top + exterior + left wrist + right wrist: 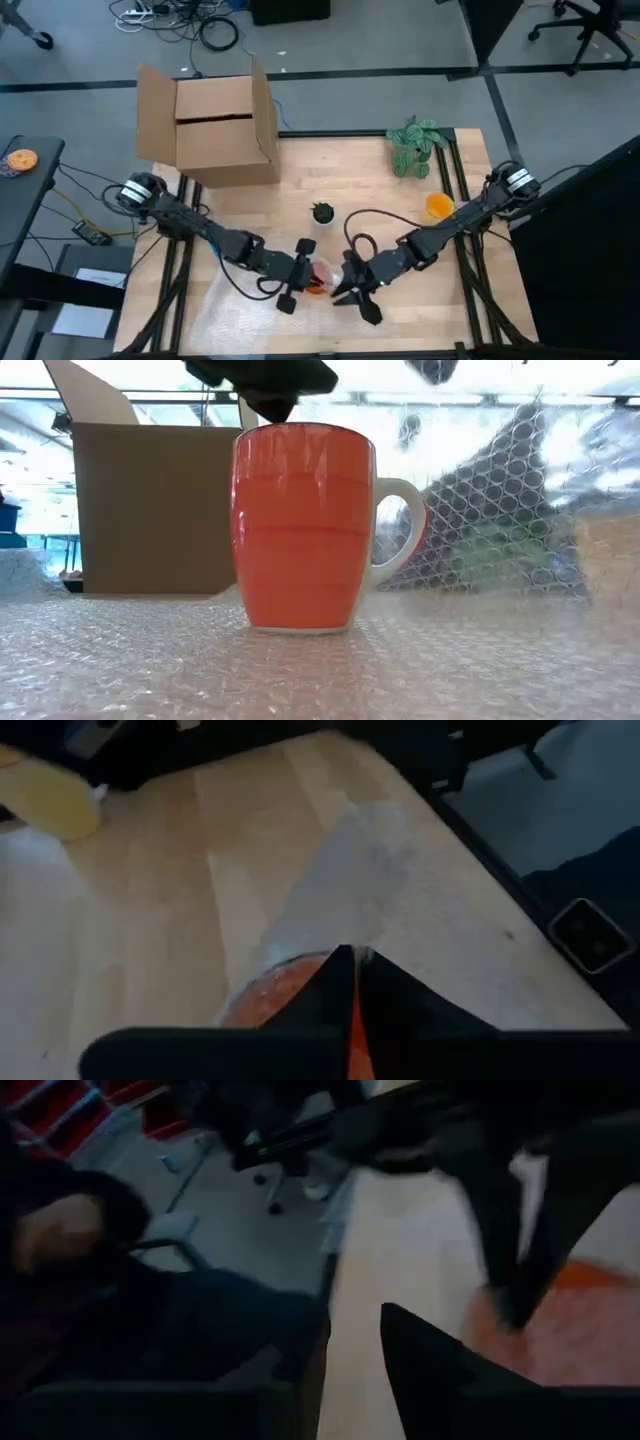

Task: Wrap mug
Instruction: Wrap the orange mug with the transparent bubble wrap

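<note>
One wooden table (330,190) is seen from above, with one open cardboard box (215,125) at its 11 o'clock corner; nothing can be made out inside the box. One sheet of bubble wrap (235,310) is spread over the table's 6 to 8 o'clock part. One green plant (414,146) stands at 1 o'clock, one orange object (438,205) at 3 o'clock, and one small dark green object (322,212) near the centre.

One orange mug (300,525) is shown upright on the wrap in the low view, handle to the side; from above only a sliver of it shows at 6 o'clock, between two grippers. The left gripper (300,272) is pinched on the mug's rim, fingers (330,995) nearly together, as its wrist view shows. The right gripper (358,290) lies just beside the mug, fingers spread.
</note>
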Robot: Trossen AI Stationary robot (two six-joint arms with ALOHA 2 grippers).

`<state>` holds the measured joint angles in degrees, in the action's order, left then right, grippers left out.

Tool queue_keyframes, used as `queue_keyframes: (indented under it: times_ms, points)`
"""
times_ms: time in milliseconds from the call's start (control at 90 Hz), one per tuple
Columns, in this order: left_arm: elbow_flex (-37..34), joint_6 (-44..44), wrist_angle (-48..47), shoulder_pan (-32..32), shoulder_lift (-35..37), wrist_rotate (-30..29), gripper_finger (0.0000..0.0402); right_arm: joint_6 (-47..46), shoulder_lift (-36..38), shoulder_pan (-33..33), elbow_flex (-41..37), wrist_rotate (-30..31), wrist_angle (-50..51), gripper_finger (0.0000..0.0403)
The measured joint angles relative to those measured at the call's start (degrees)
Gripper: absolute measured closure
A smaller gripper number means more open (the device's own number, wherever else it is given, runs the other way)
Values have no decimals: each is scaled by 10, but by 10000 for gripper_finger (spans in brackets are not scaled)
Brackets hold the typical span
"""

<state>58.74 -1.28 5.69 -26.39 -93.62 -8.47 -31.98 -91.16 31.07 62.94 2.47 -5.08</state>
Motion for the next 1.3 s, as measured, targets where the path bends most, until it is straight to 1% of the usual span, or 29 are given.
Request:
queue_keyframes:
  times_ms: [178, 422, 489, 589, 711, 800, 922, 1056, 1167, 1300]
  points:
    - [0, 0, -8, -7, -4, 0, 402, -85, 18, 40, 0, -11, 74, 328]
    - [0, 1, -7, -6, -55, 2, 402, -281, 18, 95, 0, -9, 218, 328]
    - [1, 1, -5, -6, -64, 2, 402, -330, 18, 111, 0, -10, 240, 328]
    - [2, 1, -5, -6, -67, 0, 402, -389, 17, 135, 0, -6, 278, 328]
    - [2, 1, -7, -3, -67, -16, 402, -450, -2, 159, 0, 4, 323, 328]
    - [2, 1, -7, 1, -67, -25, 402, -474, -25, 167, 0, 3, 332, 328]
    - [2, 1, -7, 12, -68, -28, 402, -482, -58, 168, -1, -3, 334, 328]
    - [1, 1, -8, 24, -68, -30, 402, -496, -65, 168, 0, -11, 370, 328]
    - [1, 1, -11, 30, -68, -30, 402, -502, -51, 168, 11, -5, 461, 328]
    - [1, -1, -10, 31, -68, -29, 402, -527, -32, 168, 17, 35, 610, 328]
